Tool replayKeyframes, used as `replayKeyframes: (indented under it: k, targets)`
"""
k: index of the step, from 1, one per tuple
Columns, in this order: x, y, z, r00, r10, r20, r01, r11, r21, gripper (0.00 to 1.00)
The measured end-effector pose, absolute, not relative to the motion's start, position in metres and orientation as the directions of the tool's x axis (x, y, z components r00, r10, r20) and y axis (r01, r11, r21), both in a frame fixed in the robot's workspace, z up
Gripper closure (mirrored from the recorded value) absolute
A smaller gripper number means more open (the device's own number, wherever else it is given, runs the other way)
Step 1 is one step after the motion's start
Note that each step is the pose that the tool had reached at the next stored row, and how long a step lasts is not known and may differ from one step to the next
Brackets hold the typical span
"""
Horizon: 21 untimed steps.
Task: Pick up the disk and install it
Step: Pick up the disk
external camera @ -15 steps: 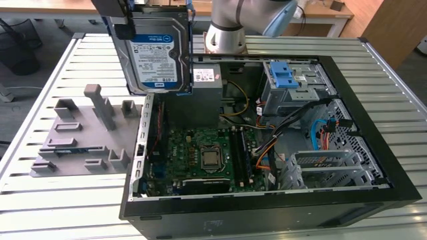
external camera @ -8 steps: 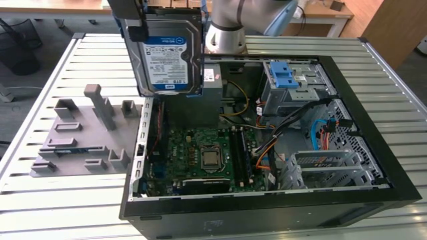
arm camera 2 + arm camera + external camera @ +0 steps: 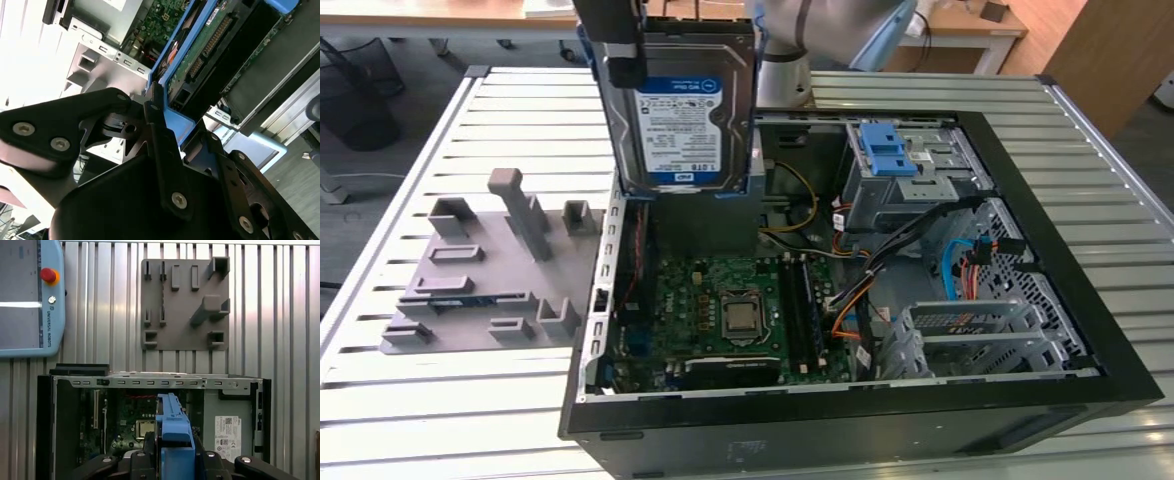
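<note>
The hand (image 3: 175, 459) is closed on the disk (image 3: 687, 110), its black fingers (image 3: 161, 150) pressing from either side on the blue bracket (image 3: 174, 426) that frames it. The disk hangs upright in the air with its white-and-blue label facing the exterior view. It is above the open computer case (image 3: 1067, 330), over the side nearest the grey fixture plate (image 3: 474, 275). Below it lies the green motherboard (image 3: 727, 310). The grey drive cage with its blue-latched tray (image 3: 891, 150) sits farther towards the exterior view's right. Case and plate rest on the slatted metal tabletop (image 3: 440, 415).
</note>
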State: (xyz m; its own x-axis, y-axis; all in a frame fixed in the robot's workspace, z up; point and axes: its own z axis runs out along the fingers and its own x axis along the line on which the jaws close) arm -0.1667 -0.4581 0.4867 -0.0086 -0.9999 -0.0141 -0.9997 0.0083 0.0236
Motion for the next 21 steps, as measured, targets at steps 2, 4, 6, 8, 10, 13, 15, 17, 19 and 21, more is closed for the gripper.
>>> replayKeyframes:
  k: [2,4,6,8,10,13,15,17,19,21]
  targets:
    - [-0.162,-0.459,0.487,-0.009,-1.000,-0.014,-1.000,0.008,0.024,0.64]
    - [-0.157,-0.459,0.486,-0.009,-1.000,-0.014,-1.000,0.008,0.024,0.64]
    - [-0.152,-0.460,0.486,-0.009,-1.000,-0.014,-1.000,0.008,0.024,0.64]
    - [-0.147,-0.460,0.486,-0.009,-1.000,-0.014,-1.000,0.008,0.024,0.64]
    - [-0.141,-0.460,0.486,-0.009,-1.000,-0.014,-1.000,0.008,0.024,0.64]
    - [-0.132,-0.461,0.486,-0.009,-1.000,-0.014,-1.000,0.008,0.024,0.64]
    - [-0.127,-0.461,0.486,-0.009,-1.000,-0.014,-1.000,0.008,0.024,0.64]
    - [-0.122,-0.461,0.486,-0.009,-1.000,-0.014,-1.000,0.008,0.024,0.64]
    - [-0.117,-0.461,0.486,-0.009,-1.000,-0.014,-1.000,0.008,0.024,0.64]
    - [-0.111,-0.461,0.486,-0.009,-1.000,-0.014,-1.000,0.008,0.024,0.64]
